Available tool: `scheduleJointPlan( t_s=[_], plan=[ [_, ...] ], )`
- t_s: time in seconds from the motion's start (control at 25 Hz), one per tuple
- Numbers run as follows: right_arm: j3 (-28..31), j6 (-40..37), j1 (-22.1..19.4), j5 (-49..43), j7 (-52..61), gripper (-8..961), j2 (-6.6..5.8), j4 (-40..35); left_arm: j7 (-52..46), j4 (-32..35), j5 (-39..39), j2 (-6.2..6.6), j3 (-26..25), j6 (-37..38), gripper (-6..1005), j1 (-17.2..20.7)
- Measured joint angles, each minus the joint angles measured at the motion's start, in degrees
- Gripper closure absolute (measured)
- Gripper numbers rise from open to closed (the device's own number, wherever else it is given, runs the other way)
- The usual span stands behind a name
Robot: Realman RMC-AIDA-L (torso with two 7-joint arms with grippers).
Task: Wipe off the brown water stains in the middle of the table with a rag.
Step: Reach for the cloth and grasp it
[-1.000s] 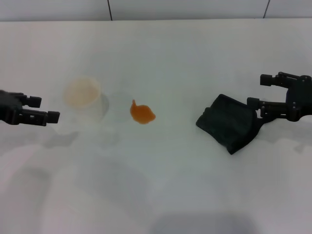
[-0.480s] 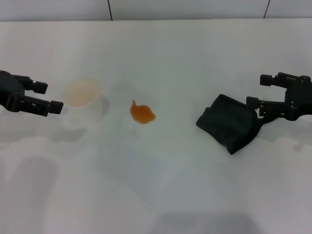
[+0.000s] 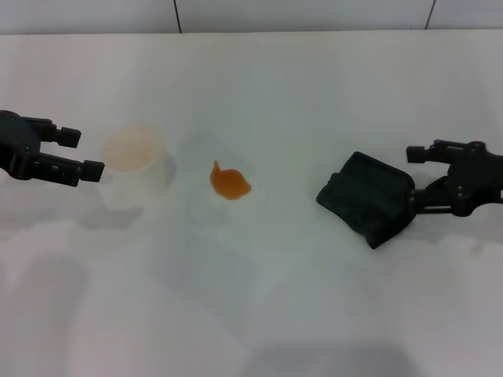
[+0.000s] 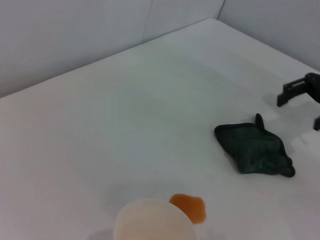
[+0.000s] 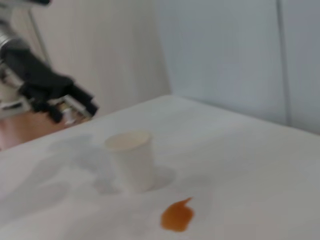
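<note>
The brown water stain [image 3: 229,183] is a small orange-brown blot with a little tail on the white table [image 3: 259,86]. It also shows in the left wrist view [image 4: 190,207] and the right wrist view [image 5: 177,216]. The dark green rag [image 3: 368,198] lies crumpled to the right of it, also seen in the left wrist view [image 4: 255,150]. My right gripper [image 3: 414,179] is open at the rag's right edge, with its nearer finger well above the table. My left gripper [image 3: 82,151] is open and empty, just left of the white cup [image 3: 135,157].
The white cup looks pale cream at the top and stands left of the stain; it also shows in the left wrist view [image 4: 152,222] and the right wrist view [image 5: 132,157]. A tiled wall [image 3: 299,14] runs behind the table's far edge.
My left gripper has risen and moved right, closer to the cup. My right gripper has shifted a little left and down, closer to the rag's edge. Rag, stain and cup have not moved.
</note>
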Motion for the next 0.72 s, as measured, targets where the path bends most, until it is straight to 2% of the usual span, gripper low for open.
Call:
scheduleJointPlan(
  t_s=[0.16,0.44,0.52,0.56,0.6,0.72],
  plan=[
    [-4.52,-1.95,-0.09,-1.88,4.19,181,0.01,-6.29,0.02,-0.35,-0.01,0.08,0.00,0.00,105,-0.34],
    [-11.88,-4.03,1.67,-11.10,22.32,183,0.07,-27.46,0.04,-0.55,-0.41,0.45,0.00,-0.01,106,-0.87],
    [-12.99,-3.94,3.24,-13.33,26.19,183,0.07,-29.52,0.04,-0.56,-0.76,0.52,0.00,-0.01,105,-1.01],
    [-14.54,-3.00,5.96,-17.30,30.49,184,0.12,-29.40,0.04,-0.56,-1.03,0.59,0.00,0.00,105,-1.10],
    [-14.54,-3.00,5.96,-17.30,30.49,184,0.12,-29.40,0.04,-0.56,-1.21,0.61,0.00,0.02,105,-1.18],
    [-18.38,0.09,10.05,-24.04,35.17,185,0.23,-25.80,0.04,-0.56,-1.52,0.61,0.00,0.06,105,-1.74]
  ],
)
